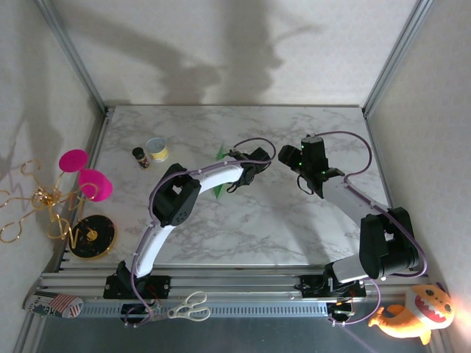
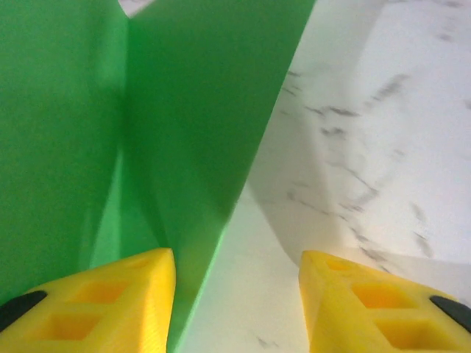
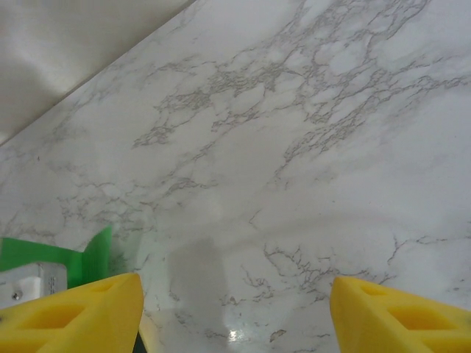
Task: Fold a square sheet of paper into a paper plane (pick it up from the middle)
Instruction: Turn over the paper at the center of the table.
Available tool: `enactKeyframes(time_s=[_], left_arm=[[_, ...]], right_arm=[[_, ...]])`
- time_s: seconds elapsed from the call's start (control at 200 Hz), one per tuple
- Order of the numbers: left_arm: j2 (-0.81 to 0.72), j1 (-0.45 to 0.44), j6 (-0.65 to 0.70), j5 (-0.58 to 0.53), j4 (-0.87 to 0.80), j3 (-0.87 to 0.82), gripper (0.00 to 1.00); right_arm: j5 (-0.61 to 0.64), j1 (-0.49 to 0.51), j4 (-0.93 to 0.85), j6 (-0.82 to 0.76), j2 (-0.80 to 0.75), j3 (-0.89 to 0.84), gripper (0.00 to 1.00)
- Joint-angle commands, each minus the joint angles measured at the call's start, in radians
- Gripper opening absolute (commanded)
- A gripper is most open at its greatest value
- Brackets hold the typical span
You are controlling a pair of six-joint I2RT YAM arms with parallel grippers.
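**Mid-fold stage: left gripper (image 2: 235,259) at the partly folded sheet of paper (image 2: 184,110), right gripper (image 3: 235,283) alongside.**
The left jaws stand part-way apart and clamp nothing. The green sheet, creased into an upright V, leans against one finger (image 2: 110,294) near the middle of the counter (image 2: 368,184). The right jaws are wide and empty, close to the sheet's corner. The step appears to fall between creases. The next move calls for a fresh pinch along the crease while the right jaws stay open.

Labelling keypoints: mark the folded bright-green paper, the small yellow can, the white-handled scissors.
Folded bright-green paper (image 2: 206,110): left wrist view, right panel.
Small yellow can (image 1: 157,151): top external view, top face.
White-handled scissors (image 1: 188,307): top external view, middle.
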Motion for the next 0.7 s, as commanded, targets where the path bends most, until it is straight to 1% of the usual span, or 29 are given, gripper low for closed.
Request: enactKeyframes(time_s=[0.0,0.175,0.345,0.431,0.516,0.611,0.696], left_arm=[[-0.055,-0.027,-0.038,0.036,-0.005,0.035,0.48],[-0.086,-0.057,-0.041,0.063,-0.014,0.067,0.49],[-0.169,-0.098,-0.041,0.202,0.051,0.031,0.50],[-0.234,-0.099,-0.048,0.286,0.111,-0.044,0.50],[-0.312,-0.079,-0.059,0.320,0.177,-0.151,0.47],[-0.399,-0.028,-0.076,0.369,0.271,-0.295,0.40],[-0.451,0.034,-0.104,0.454,0.367,-0.423,0.33]], right_arm=[[-0.003,-0.008,0.017,0.014,-0.015,0.010,0.68],[0.015,-0.014,0.017,0.026,-0.031,0.000,0.68],[0.036,-0.031,0.022,0.044,-0.053,-0.022,0.68],[0.026,-0.035,0.024,0.048,-0.054,-0.027,0.68],[0.005,-0.036,0.027,0.048,-0.046,-0.029,0.69],[-0.029,-0.037,0.038,0.047,-0.034,-0.030,0.69],[-0.057,-0.036,0.053,0.046,-0.021,-0.027,0.68]])
